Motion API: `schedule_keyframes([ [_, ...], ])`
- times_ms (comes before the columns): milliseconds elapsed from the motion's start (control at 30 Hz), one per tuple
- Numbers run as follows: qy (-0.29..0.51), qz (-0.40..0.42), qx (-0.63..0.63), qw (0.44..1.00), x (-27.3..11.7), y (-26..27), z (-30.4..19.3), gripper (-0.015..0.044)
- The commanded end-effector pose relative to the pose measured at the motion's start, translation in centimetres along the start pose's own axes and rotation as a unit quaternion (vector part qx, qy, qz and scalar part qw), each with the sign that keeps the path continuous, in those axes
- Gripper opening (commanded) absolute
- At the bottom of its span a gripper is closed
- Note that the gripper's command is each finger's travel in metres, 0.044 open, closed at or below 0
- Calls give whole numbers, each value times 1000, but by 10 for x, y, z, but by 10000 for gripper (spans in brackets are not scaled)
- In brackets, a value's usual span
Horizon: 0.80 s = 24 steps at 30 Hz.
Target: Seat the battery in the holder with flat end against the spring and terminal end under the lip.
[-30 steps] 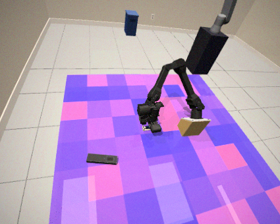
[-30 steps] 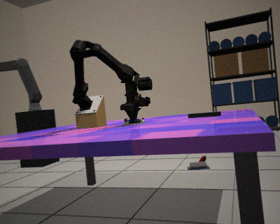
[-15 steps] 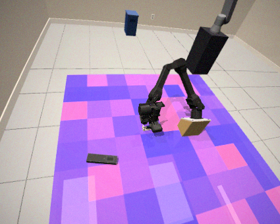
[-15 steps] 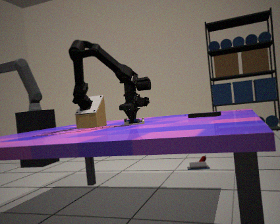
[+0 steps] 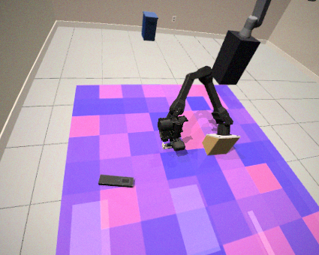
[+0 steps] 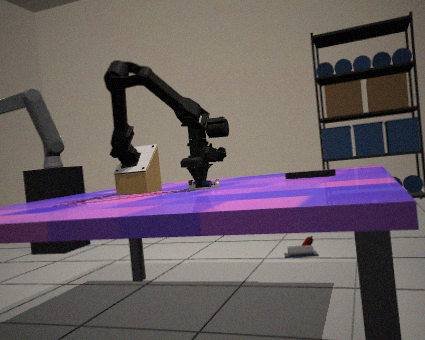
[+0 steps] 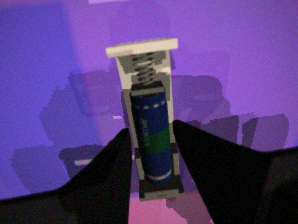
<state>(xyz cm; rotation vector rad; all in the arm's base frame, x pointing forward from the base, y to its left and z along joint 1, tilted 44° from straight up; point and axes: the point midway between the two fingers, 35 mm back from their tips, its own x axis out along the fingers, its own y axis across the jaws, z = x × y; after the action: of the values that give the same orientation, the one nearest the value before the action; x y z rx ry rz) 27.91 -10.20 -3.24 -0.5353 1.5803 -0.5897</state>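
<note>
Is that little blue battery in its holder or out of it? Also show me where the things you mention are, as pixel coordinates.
In, it appears: the battery [image 7: 151,135] lies lengthwise within the holder [image 7: 142,45], below the spring [image 7: 144,69]; whether fully seated, I cannot tell.

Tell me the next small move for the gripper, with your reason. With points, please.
Probably open the gripper [image 5: 170,145] [image 6: 201,186] [image 7: 151,129] slightly more, without pushing: the battery [image 7: 152,135] already lies lengthwise in the holder [image 7: 142,46], one end at the spring [image 7: 144,67], and the fingers stand close on either side.
</note>
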Motion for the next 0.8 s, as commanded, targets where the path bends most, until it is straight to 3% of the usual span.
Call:
schedule_keyframes([
  [0, 0, 0, 0, 1000, -4, 0, 0, 167],
  [400, 0, 1, 1, 1000, -15, 1, 0, 167],
  [767, 0, 2, 1, 1000, -87, 8, -5, 440],
])
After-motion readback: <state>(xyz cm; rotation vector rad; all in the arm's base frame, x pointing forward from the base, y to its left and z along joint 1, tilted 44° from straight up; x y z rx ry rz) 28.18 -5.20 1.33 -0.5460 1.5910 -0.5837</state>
